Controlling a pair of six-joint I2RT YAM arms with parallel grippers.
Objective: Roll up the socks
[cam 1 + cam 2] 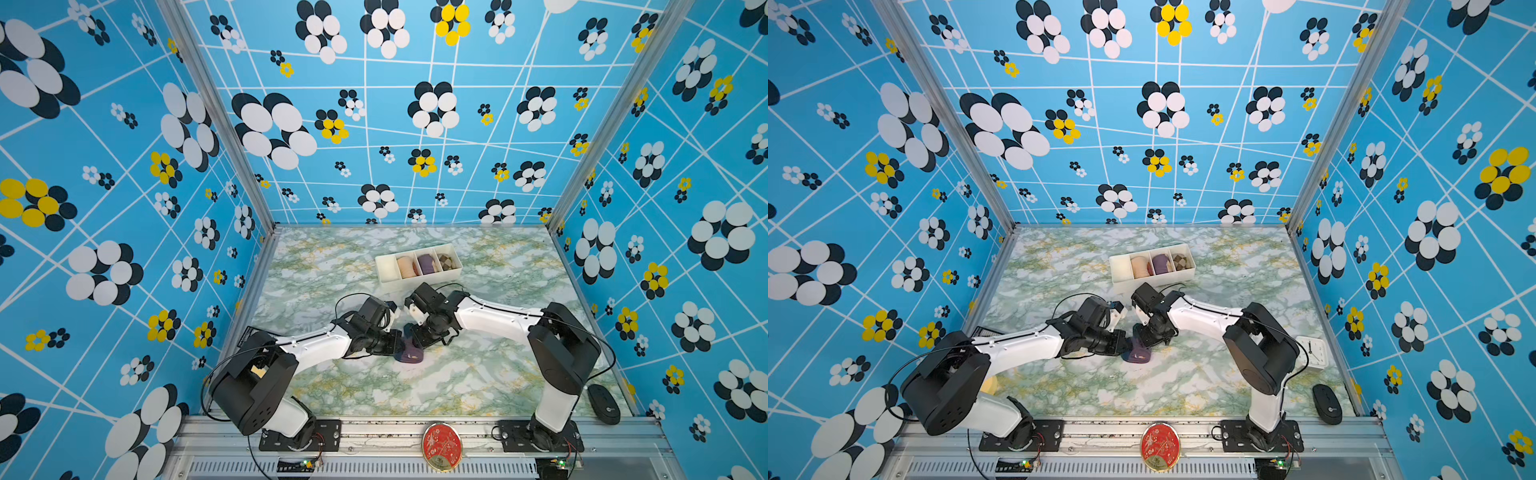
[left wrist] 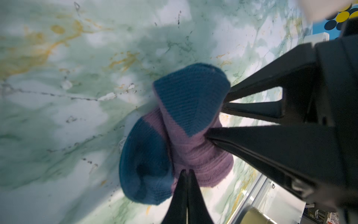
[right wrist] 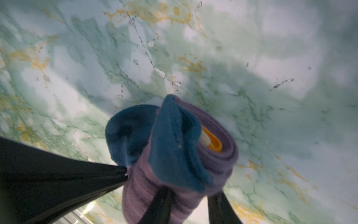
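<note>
I have the left gripper [image 1: 398, 345] low over the middle of the table [image 1: 457, 386]. Its fingers [image 2: 179, 194] are pressed together to a slit, and the tips nip the knit of the socks [image 1: 411, 355] where teal meets purple. The socks are a short, fat bundle between the two grippers, just nearer me than both wrists in both top views [image 1: 1139, 355]. It is purple ribbed fabric wound round itself, with two teal ends sticking out. The orange cuff [image 3: 214, 142] is tucked in the core of the roll. I can't tell whether the bundle rests on the table or hangs just off it. The right gripper [image 1: 415, 341] meets it from the other side, almost nose to nose with the left one. Its fingers [image 3: 158, 203] stand partly apart, one on each side of the purple roll, clamped on it. Behind the right wrist sits a white tray [image 1: 419, 280] near the back of the table. It holds a peach roll [image 1: 406, 266], a purple roll [image 1: 427, 263] and a checked roll [image 1: 445, 261], each in its own compartment. Further right, in a top view, a white clock [image 1: 1312, 353] peeks out just behind the right arm's elbow. A black mouse [image 1: 604, 403] lies by the front right corner, well apart from the socks.
</note>
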